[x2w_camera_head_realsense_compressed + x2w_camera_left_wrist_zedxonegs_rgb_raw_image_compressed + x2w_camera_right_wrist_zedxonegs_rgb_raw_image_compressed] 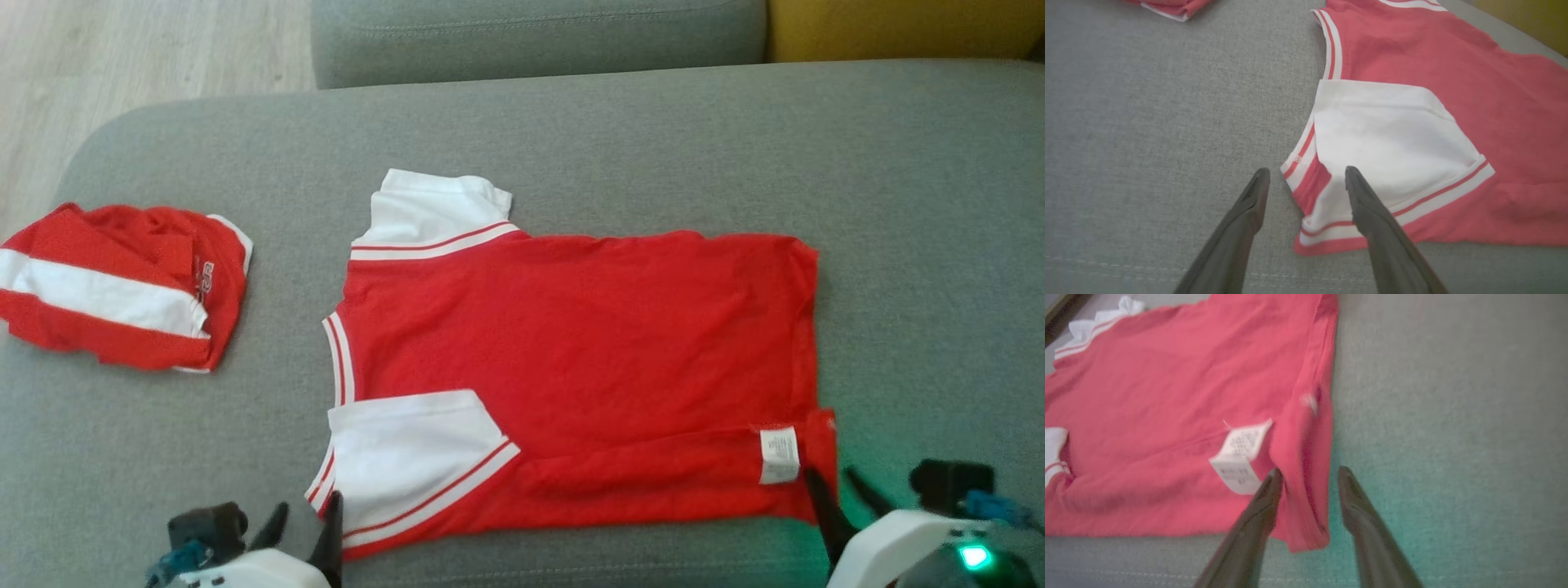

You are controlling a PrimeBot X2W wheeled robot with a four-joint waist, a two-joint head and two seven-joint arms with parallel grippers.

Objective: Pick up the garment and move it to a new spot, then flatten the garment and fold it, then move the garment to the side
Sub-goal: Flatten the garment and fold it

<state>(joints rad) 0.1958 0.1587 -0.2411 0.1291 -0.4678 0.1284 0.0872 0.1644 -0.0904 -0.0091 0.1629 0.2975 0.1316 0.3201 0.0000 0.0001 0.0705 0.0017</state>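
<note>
Garment (571, 351) flat on sofa (653, 147), centre of frame. Parted, gripping nothing: left fingers (1367, 208) astride sleeve cuff (1306, 183), right fingers (1265, 502) astride hem corner (1306, 522). Likely folding step; next needs pinching both edges.

We see a grey sofa seat (653, 139) bearing a red jersey (588, 343) spread flat mid-seat, and a folded red-and-white garment (122, 286) at left.

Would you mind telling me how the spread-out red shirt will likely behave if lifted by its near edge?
The red shirt looks thin and floppy, its near edge folded over, so it would probably sag when lifted. It seems light. The woven cushion may make it bunch if pushed.
</note>
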